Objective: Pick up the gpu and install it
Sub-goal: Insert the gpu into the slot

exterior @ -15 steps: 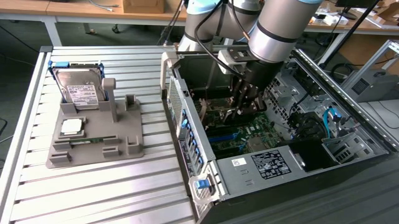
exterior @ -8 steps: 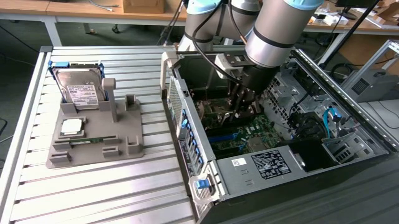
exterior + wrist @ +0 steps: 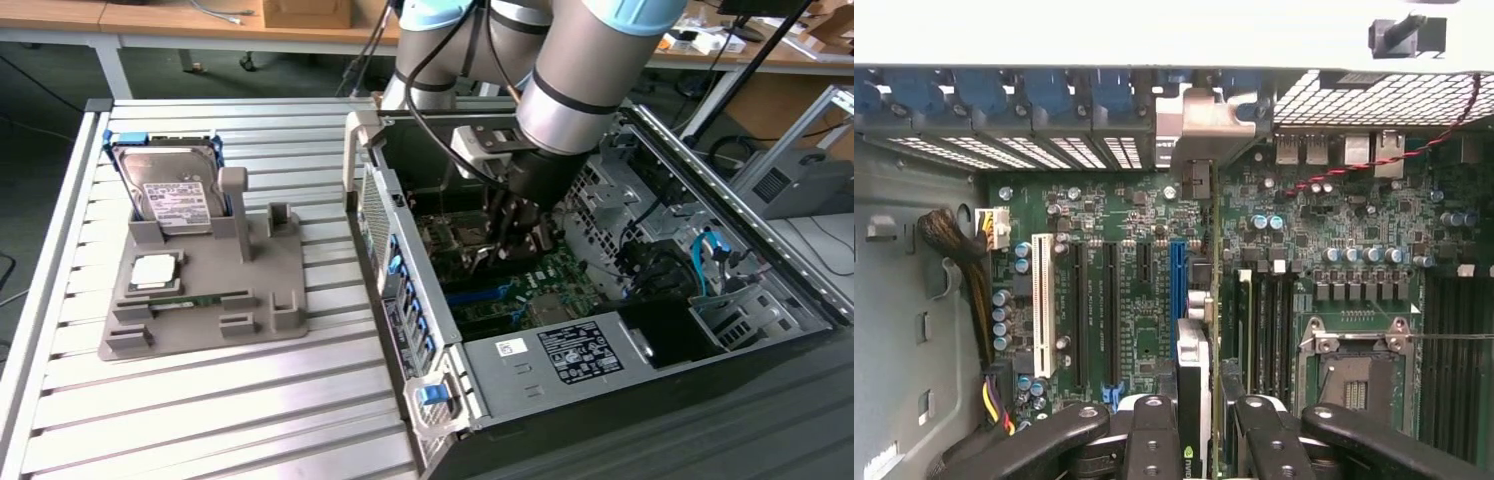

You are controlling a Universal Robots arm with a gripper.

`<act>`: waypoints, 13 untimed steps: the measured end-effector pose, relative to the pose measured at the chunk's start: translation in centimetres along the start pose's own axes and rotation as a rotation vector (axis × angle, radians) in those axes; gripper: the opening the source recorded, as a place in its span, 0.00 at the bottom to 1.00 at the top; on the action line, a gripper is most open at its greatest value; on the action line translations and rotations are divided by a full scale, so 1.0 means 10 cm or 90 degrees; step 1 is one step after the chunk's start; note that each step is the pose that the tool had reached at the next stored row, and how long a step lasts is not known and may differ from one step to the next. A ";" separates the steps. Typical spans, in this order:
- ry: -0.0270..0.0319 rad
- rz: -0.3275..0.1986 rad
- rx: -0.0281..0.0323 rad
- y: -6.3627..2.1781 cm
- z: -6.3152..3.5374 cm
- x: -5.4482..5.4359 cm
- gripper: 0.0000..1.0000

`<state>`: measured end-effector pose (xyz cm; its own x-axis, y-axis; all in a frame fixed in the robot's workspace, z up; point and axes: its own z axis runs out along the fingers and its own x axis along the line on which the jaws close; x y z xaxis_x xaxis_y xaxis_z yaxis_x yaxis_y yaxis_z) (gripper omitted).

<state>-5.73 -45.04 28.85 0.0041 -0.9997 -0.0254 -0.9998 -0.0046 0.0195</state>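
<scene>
Slatted metal forms the desk [image 3: 200, 400], on which a grey holder [image 3: 200, 300] with a hard drive [image 3: 171, 190] is set beside an open computer case [image 3: 601, 300]. Inside the case, the tool [image 3: 514, 225] is lowered over the motherboard [image 3: 1144, 290]. Its fingers [image 3: 1154, 440] are seen partly closed on the gpu [image 3: 1192, 390], which is gripped edge-on and upright, so that its lower edge can be brought into a slot. The card is held just beside the blue slot [image 3: 1177, 290] and in line with it, its end pointing towards the rear bracket openings [image 3: 1054, 150]. Whether it is seated cannot be told.
</scene>
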 end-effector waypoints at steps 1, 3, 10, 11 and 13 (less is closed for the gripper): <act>0.0000 0.000 0.0000 0.005 0.003 0.00 0.27; -0.0001 0.000 0.0001 0.012 0.009 0.01 0.27; 0.0001 0.000 -0.0003 0.043 0.021 0.05 0.27; 0.0000 0.000 0.0000 0.044 0.023 0.05 0.27; -0.0001 -0.001 0.0000 0.045 0.025 0.06 0.27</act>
<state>-6.18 -45.58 28.59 0.0049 -0.9997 -0.0255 -0.9998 -0.0054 0.0194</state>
